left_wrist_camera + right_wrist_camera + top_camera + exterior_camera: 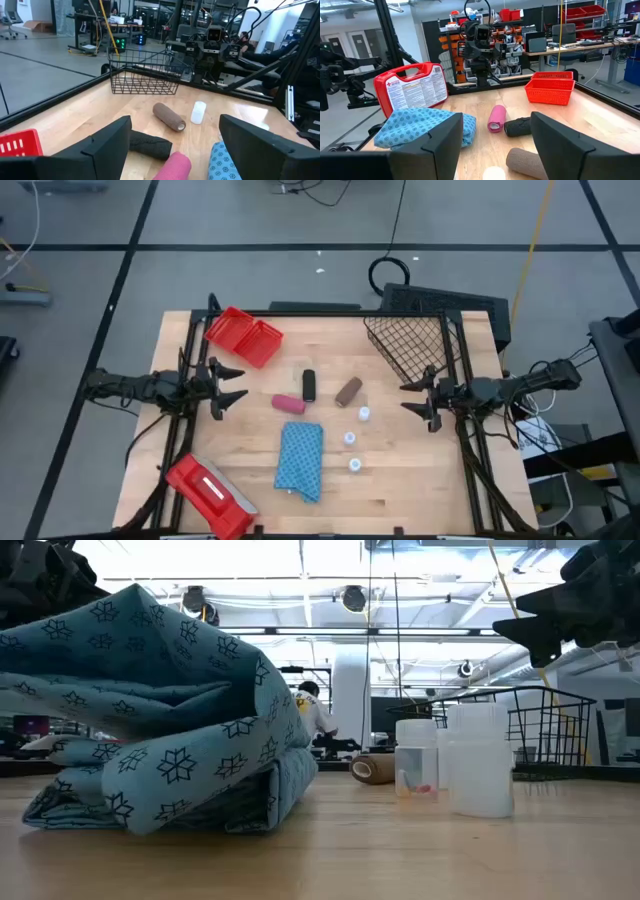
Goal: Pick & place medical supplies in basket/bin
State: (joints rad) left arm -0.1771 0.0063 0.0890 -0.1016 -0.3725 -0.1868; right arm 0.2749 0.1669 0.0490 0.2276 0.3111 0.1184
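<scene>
The blue folded cloth pad [301, 461] lies flat near the table's near middle, large in the low view [150, 730]. A pink roll [288, 404], a black roll [309, 385] and a brown roll [348, 391] lie on their sides at the centre. Three small white bottles [353, 439] stand upright right of the pad. The black wire basket [410, 345] sits at the far right, the red bin [244, 336] at the far left. My left gripper [238, 385] hovers open at the left edge; my right gripper [408, 397] hovers open at the right edge.
A red case with a white label [208, 492] stands on its edge at the near left corner. Bare wood [420, 470] stretches along the near right. Black frame rails run down both sides of the table. A person sits far back in the room in the low view [312, 712].
</scene>
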